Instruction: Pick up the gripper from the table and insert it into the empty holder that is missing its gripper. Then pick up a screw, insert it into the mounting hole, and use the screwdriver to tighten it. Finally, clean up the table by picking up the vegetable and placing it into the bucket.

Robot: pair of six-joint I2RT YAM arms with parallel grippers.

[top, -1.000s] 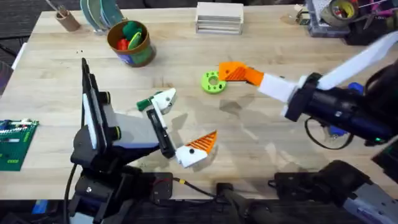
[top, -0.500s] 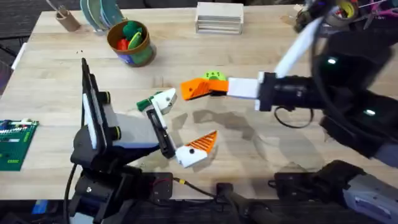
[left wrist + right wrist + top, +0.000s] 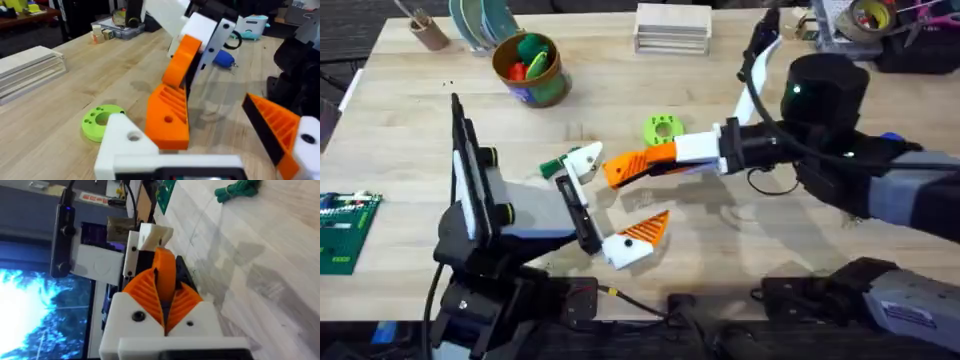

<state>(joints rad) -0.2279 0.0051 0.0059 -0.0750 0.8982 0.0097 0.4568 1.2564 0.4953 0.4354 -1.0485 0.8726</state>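
Right gripper (image 3: 625, 170): closed on the gripper (image 3: 167, 117), held just beside the holder (image 3: 582, 160).
Vegetable (image 3: 551, 166): left on the table (image 3: 740, 70).

- Left arm: rests low over the table's near-left, left gripper (image 3: 610, 205) with fingers spread.
- Right arm: reaches across the middle, right gripper (image 3: 625, 168) fingers clamped together.

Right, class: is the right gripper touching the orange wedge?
Touching: the right wrist view shows the orange wedge clamped between the right gripper's ribbed pads.
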